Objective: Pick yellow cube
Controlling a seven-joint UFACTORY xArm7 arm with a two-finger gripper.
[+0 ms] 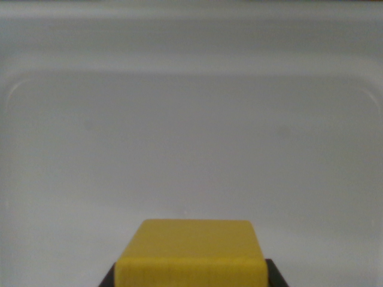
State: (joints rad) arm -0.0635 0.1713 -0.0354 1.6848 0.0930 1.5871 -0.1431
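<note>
A yellow cube (192,251) fills the bottom middle of the wrist view. Dark fingertips (108,280) show at its lower left and lower right corners, pressed against its two sides. My gripper (191,280) is shut on the cube, and most of it lies below the frame edge. The cube's top face and front face are both visible. Whether the cube rests on the surface below or hangs above it cannot be told.
A white tray (191,78) with a raised rim and rounded corners spans the whole view behind the cube. Its flat floor stretches from the cube up to the far rim.
</note>
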